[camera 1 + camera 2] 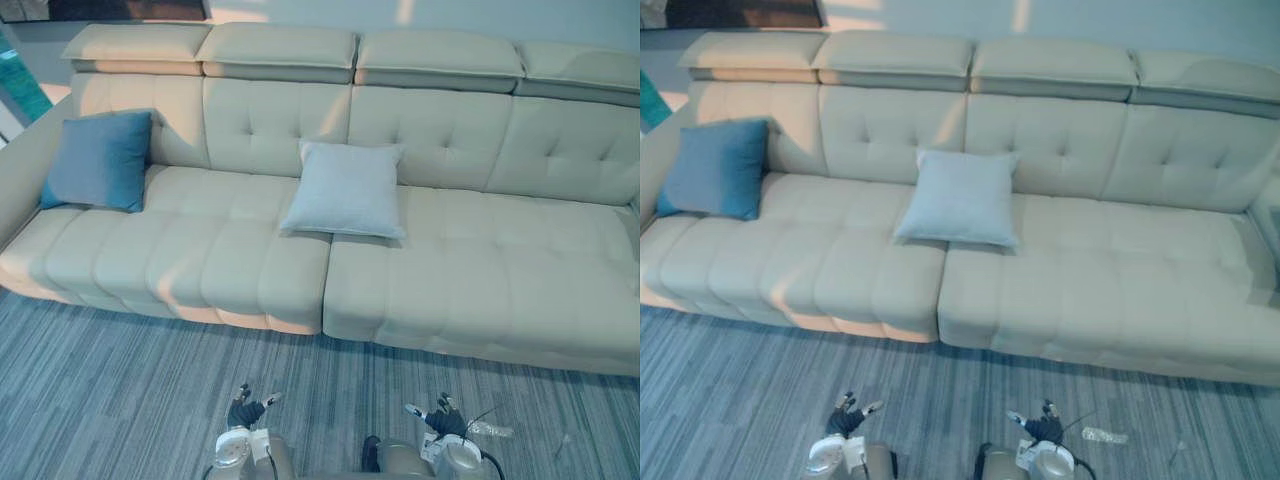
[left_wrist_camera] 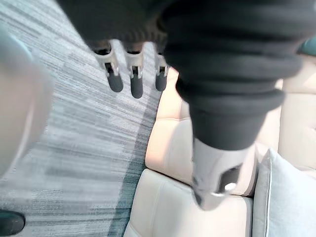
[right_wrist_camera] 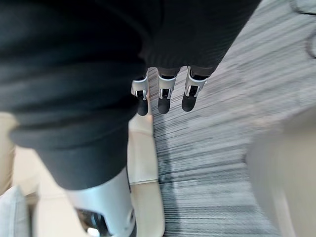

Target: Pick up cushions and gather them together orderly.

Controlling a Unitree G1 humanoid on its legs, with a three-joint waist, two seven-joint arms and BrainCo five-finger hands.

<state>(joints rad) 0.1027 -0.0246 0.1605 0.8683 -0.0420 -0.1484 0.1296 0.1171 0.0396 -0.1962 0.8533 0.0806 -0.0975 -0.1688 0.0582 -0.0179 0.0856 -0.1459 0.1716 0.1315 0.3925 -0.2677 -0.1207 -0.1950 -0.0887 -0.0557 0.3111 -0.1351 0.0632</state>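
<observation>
3 cushions, all on the sofa (image 1: 480, 280), well apart. One blue cushion (image 1: 98, 160) sits at the sofa's left end, propped nearly upright in the corner where backrest meets armrest, bottom edge on the seat. Pale cushion (image 1: 345, 190) is near the middle, leaning back against the tufted backrest, lower edge on the seat, lying across the seam btwn the two seat sections. One bare seat width or so separates these two; the seat to the right of the pale cushion is bare cream upholstery up to the third cushion, also blue, its edge just showing at the sofa's right end. Four padded headrests (image 1: 280, 48) run along the top of the back.

Neither of the two cushions in full view is touched by anything but the sofa.

Left robot hand (image 1: 245, 410) is low at the front edge of the head views, over the carpet (image 1: 100, 390), well short of the sofa front. Its wrist view shows the fingers (image 2: 136, 84) straight and side by side, thumb (image 2: 217, 173) held apart, nothing in its grasp; sofa front and an edge of the pale cushion lie past it.

Right robot hand (image 1: 440, 418) is level w/ the left, also over the carpet. Fingers (image 3: 165, 98) hang straight, thumb (image 3: 106, 207) apart, holding nothing.

A small clear item (image 1: 490, 430) lies on the grey striped carpet just beside the right robot hand; can't tell what it is.
</observation>
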